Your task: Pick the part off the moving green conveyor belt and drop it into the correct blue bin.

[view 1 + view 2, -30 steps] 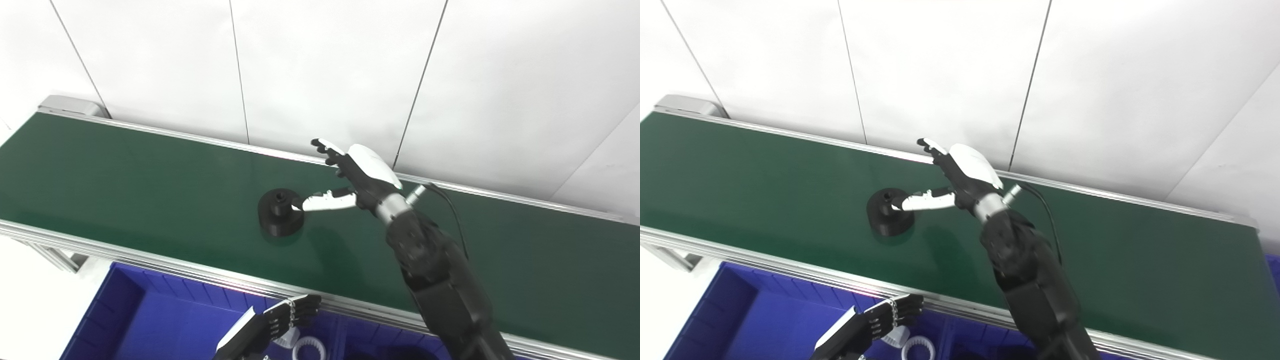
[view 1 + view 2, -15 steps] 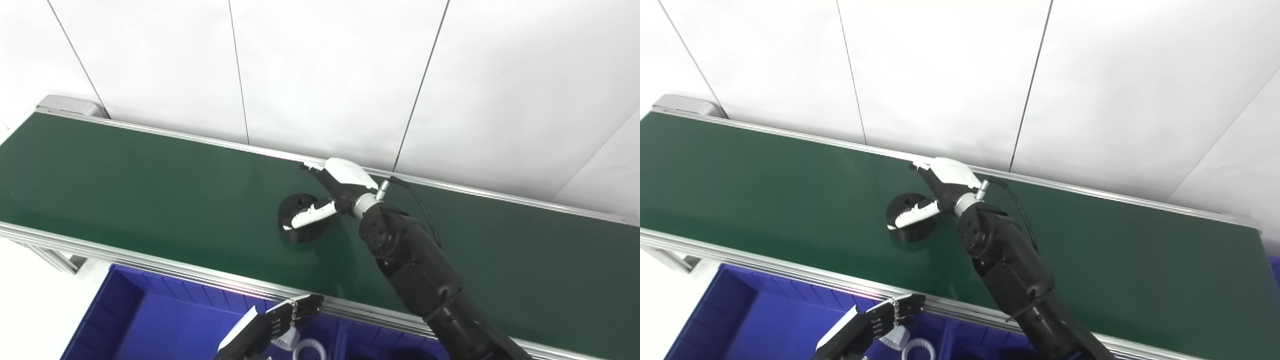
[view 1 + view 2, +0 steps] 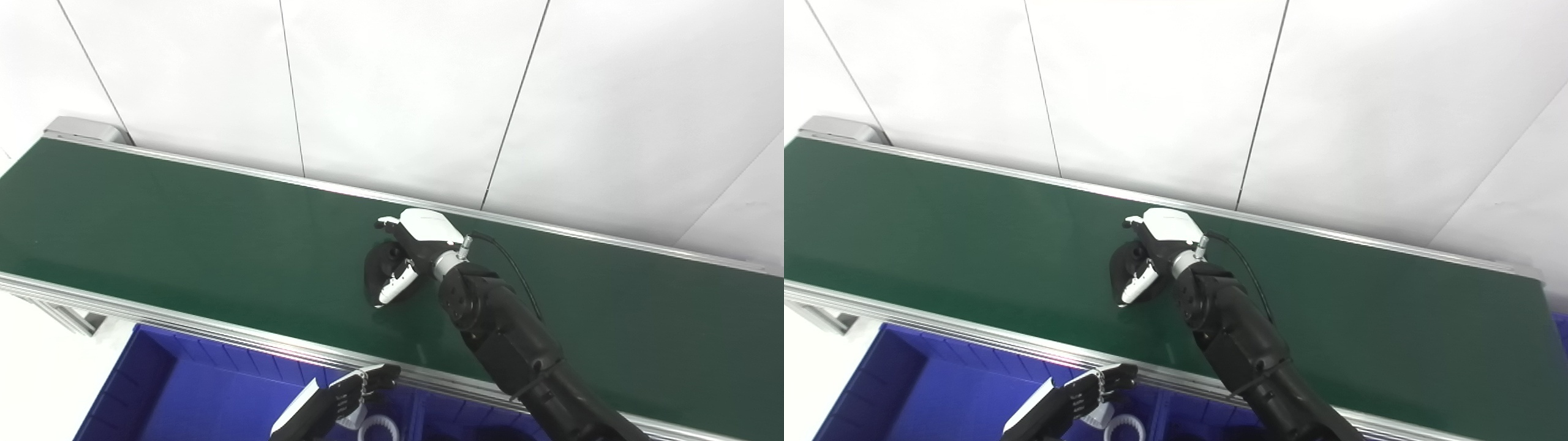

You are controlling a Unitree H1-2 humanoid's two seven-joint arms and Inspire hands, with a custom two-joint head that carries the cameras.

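Note:
A black round part [image 3: 373,272] with a raised hub sits on the green conveyor belt [image 3: 184,233], near its middle. My right hand [image 3: 416,242] is wrapped round it: the fingers reach over its far side and the white thumb [image 3: 392,285] curls down across its near side. The part looks tipped toward me. My left hand [image 3: 334,404] hangs low over the blue bin [image 3: 184,392] with its fingers curled, and I see nothing in it.
The belt's aluminium rail [image 3: 184,327] runs between the belt and the bins. A white ring [image 3: 378,427] and another white part [image 3: 1095,416] lie in the bin under my left hand. A white panelled wall stands behind the belt.
The part has ridden to the right on the belt. My right hand dropped from above and beside it, and its fingers and thumb closed round it. My left hand has barely moved.

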